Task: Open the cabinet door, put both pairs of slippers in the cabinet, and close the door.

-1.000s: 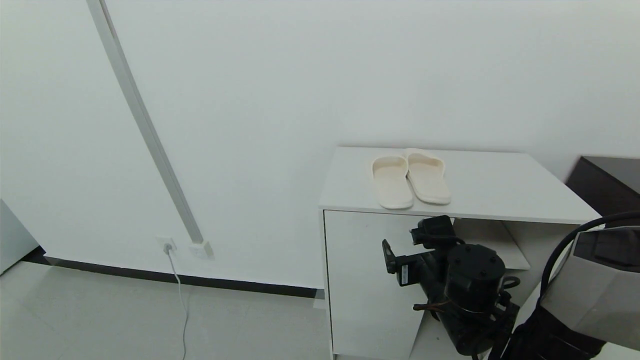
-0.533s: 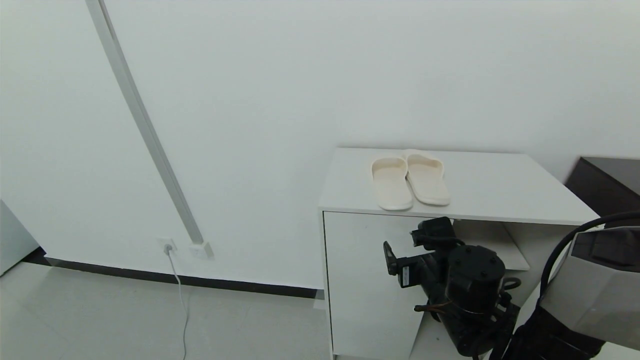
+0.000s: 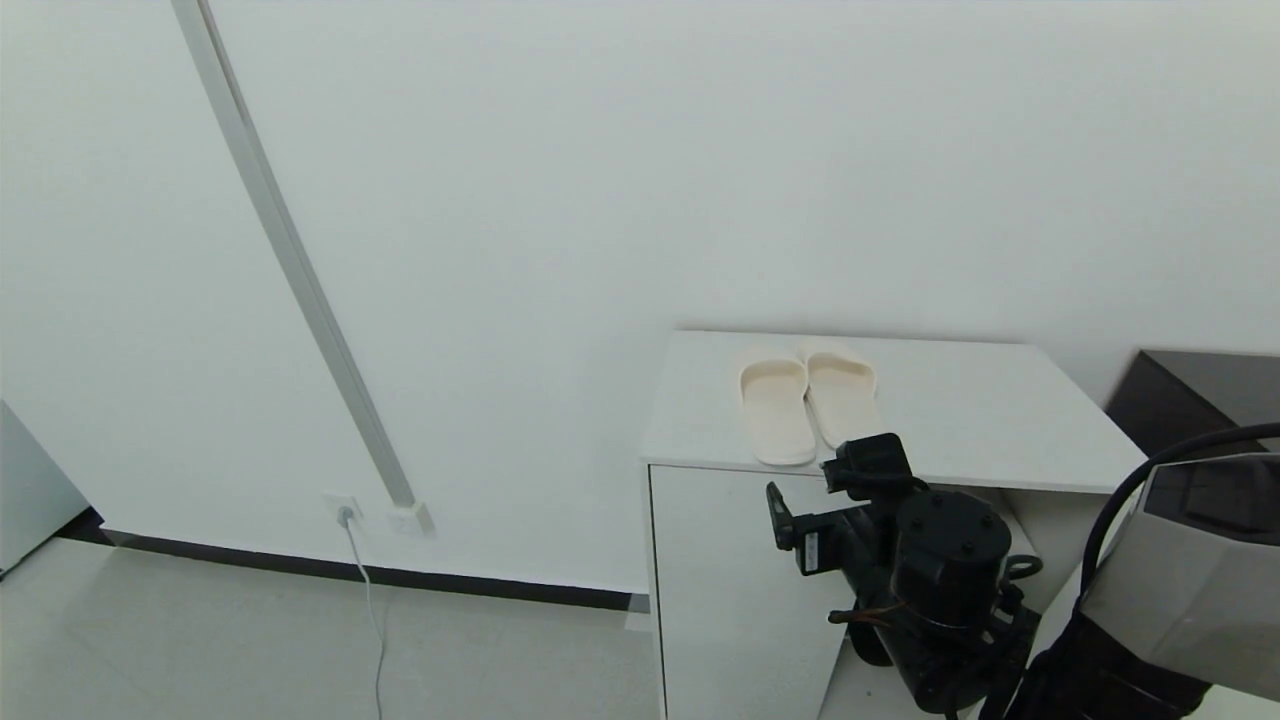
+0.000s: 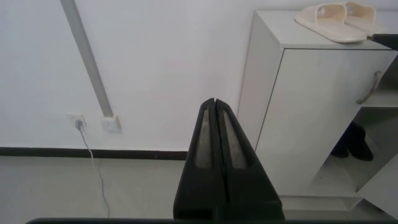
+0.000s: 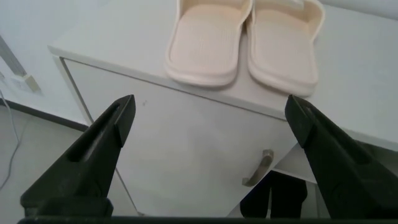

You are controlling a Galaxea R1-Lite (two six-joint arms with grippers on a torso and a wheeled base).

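Your right gripper is holding its two fingers spread wide apart, and nothing is sitting between them. It is hanging in front of the cabinet, close to the front edge of the top, and it is facing the cabinet.

The slippers are lying side by side on top of the cabinet, on its left part near the front edge. They are touching each other, and nothing is gripping them.

The door is covering the left part of the cabinet's front. Its handle is sitting at the door's right edge. To the right of the door the inside is showing, with a shelf. Something dark is sitting low down inside, and it is too small to tell what it is.

Your left gripper is pressing its fingers tight together on nothing. It is hanging well apart from the cabinet, off to its left. A cord is hanging from a socket on the wall.
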